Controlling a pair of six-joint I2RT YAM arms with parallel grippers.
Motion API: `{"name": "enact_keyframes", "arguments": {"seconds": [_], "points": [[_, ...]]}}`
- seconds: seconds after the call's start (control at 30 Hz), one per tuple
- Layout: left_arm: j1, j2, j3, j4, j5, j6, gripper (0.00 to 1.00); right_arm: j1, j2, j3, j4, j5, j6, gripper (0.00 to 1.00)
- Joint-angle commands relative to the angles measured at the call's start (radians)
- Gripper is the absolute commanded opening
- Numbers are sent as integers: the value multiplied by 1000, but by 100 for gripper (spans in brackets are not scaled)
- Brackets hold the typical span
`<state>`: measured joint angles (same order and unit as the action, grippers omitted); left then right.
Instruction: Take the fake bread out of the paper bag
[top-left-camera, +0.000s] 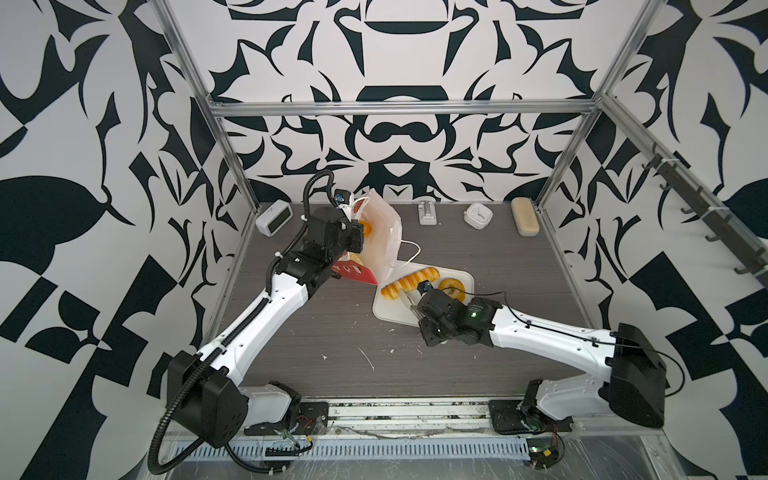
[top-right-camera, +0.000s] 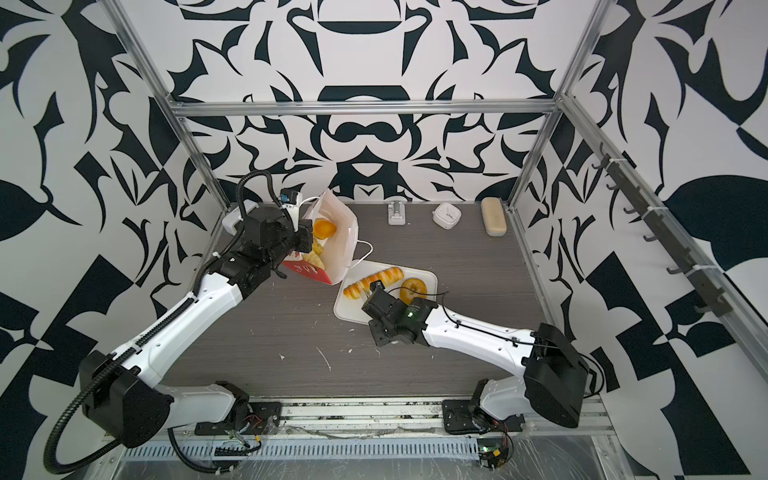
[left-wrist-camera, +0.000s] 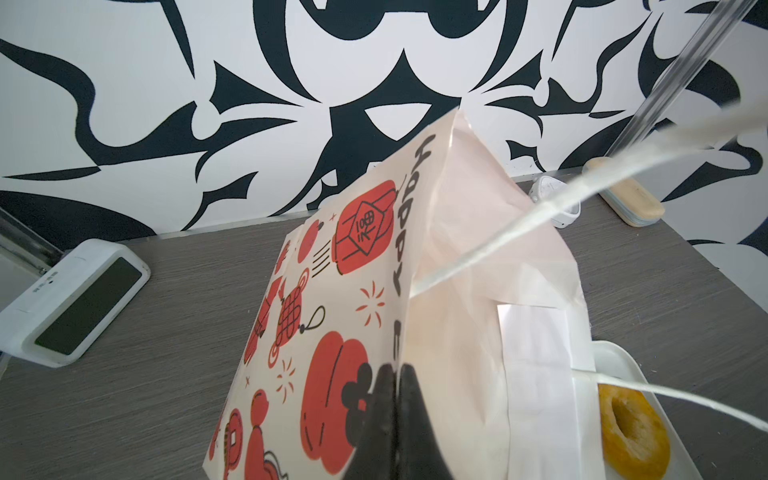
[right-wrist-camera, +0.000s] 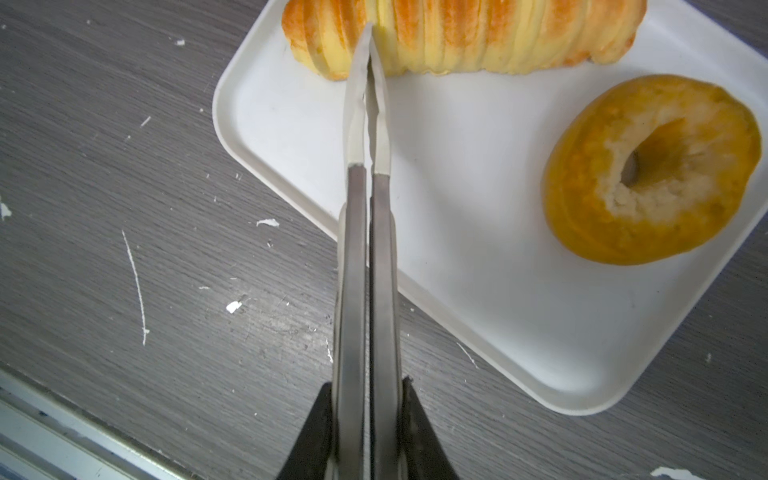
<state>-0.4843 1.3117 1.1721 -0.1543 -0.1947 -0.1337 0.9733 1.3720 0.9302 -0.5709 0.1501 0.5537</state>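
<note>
My left gripper (left-wrist-camera: 397, 407) is pinched tight on a folded edge of the tall paper bag (left-wrist-camera: 374, 270), which is printed cream and red and has white cord handles. The bag stands tilted at the back left of the grey wood-grain table (top-left-camera: 332, 332), and its white inside shows in both top views. Inside it I make out glossy golden-yellow toy pastries (top-right-camera: 324, 227), one round orange piece above paler ones; how many there are I cannot tell. Just beside the bag's base lies a flat white rectangular tray (top-left-camera: 384, 313). Two more pieces of fake bread rest on it, apart from each other: the long striped loaf (top-left-camera: 409, 282) and the ring bagel (top-left-camera: 452, 286). My right gripper (right-wrist-camera: 368, 432) is clamped on a pair of slim metal tongs (right-wrist-camera: 361, 249). Their blades are pressed together with nothing between them. The tips lie over one end of the loaf, and I cannot tell whether they touch it.
</note>
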Motion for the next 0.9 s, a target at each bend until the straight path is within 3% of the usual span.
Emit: {"name": "enact_keyframes", "arguments": {"seconds": [0.0, 0.37, 0.53, 0.87], "points": [[3, -29, -12, 13, -2, 2, 0, -24, -5, 48, 54, 23, -7, 8], [4, -60, -17, 12, -5, 4, 0, -90, 45, 73, 117, 16, -8, 8], [4, -57, -19, 13, -6, 2, 0, -107, 45, 67, 129, 67, 5, 8], [4, -46, -11, 26, -15, -1, 0, -74, 0, 56, 169, -61, 8, 13]]}}
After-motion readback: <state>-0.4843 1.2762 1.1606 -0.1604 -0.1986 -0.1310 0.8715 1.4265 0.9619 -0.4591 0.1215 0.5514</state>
